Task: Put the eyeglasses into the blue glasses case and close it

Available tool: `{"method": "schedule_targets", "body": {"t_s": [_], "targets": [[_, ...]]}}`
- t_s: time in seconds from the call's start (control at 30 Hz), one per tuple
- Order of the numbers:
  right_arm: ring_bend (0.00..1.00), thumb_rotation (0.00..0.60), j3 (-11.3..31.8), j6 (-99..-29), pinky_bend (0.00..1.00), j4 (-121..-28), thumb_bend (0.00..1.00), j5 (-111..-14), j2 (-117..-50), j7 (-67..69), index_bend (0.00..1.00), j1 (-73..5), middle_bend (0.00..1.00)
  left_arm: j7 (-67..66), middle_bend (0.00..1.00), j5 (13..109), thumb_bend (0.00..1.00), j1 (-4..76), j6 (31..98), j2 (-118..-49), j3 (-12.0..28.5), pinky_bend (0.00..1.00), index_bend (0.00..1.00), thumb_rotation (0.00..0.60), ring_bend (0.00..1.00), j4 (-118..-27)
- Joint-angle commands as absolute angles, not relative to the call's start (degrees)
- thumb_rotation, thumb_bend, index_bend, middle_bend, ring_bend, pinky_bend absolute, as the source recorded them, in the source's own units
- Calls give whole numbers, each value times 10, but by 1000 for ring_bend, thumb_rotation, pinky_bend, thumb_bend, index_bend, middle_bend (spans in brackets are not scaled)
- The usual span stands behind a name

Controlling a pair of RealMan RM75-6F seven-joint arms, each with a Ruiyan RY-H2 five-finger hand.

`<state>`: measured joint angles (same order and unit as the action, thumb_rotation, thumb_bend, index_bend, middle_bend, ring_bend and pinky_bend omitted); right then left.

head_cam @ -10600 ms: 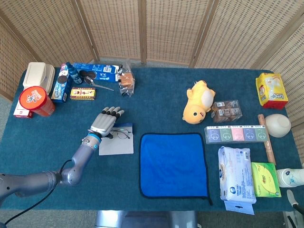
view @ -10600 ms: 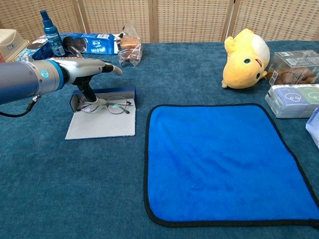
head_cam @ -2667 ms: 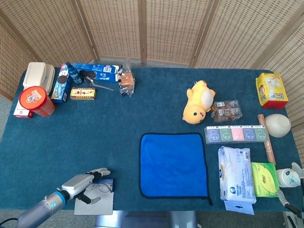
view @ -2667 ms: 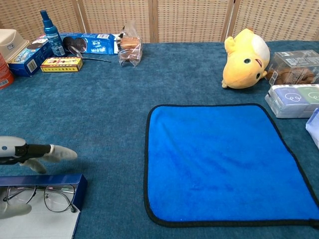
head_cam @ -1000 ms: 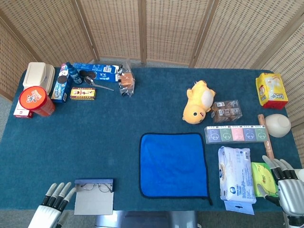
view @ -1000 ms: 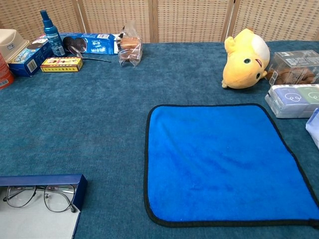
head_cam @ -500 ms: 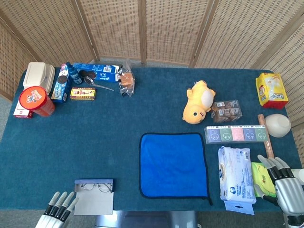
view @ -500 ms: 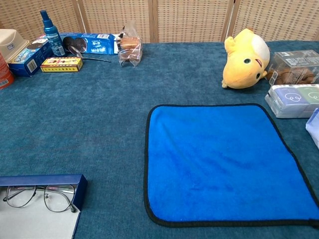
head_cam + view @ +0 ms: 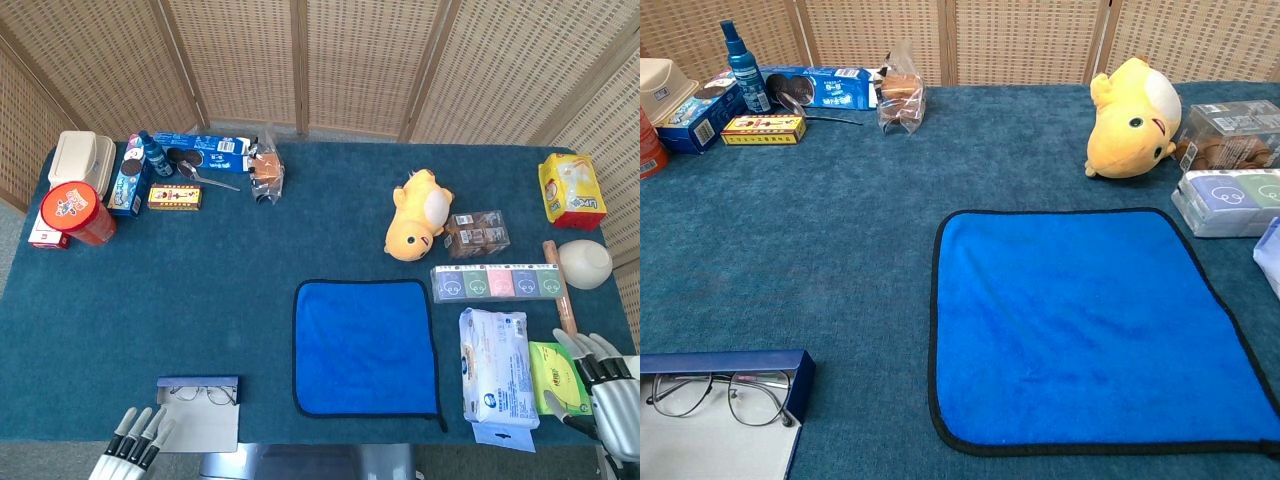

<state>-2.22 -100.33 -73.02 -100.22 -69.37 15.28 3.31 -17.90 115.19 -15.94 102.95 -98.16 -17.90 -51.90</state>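
At the bottom left edge of the head view, the left hand (image 9: 133, 443) shows only its fingers (image 9: 150, 425), straight, slightly fanned and holding nothing; they point up beside the left edge of the blue glasses case (image 9: 198, 411), the nearest fingertip overlapping it in view. At the bottom right corner the right hand (image 9: 607, 388) lies with its fingers (image 9: 585, 352) spread and empty, beside a green packet (image 9: 555, 377) and a white wipes pack (image 9: 497, 379). Neither hand appears in the chest view.

The eyeglasses (image 9: 723, 393) lie folded in the open case, lenses up against its dark blue back wall (image 9: 725, 362), with the pale grey inner flap (image 9: 710, 452) spread flat toward the robot. So the first part of the task looks done, as far as the frames show: the glasses sit within the case. What remains is the closing. The flap has to be brought over the glasses and shut, and no hand is on it yet. The left hand is by far the nearer one; the right is well apart, across the blue cloth (image 9: 364, 347). The temples are folded in, so they should not hinder the closing.
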Motion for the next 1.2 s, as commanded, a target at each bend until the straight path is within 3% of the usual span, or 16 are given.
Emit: {"method": "schedule_targets", "body": {"t_s": [0.03,0.67,1.2], "targets": [[169,567,-23,-1006,165,-725,289,-1001,-693,161,88,34,206,-178,0,1151,315,-157,1029,-981,-178,0,0,600,0,-519],[169,567,-25,-1029,165,-702,287,-1001,-694,193,80,41,206,-192,0,1149,365,-150,1032,-962,-173,0,0,600,0,-514],[172,568,-25,-1048,165,-683,288,-999,-696,221,76,49,206,-322,0,1149,364,-156,990,-973,-168,0,0,600,0,-542]]}}
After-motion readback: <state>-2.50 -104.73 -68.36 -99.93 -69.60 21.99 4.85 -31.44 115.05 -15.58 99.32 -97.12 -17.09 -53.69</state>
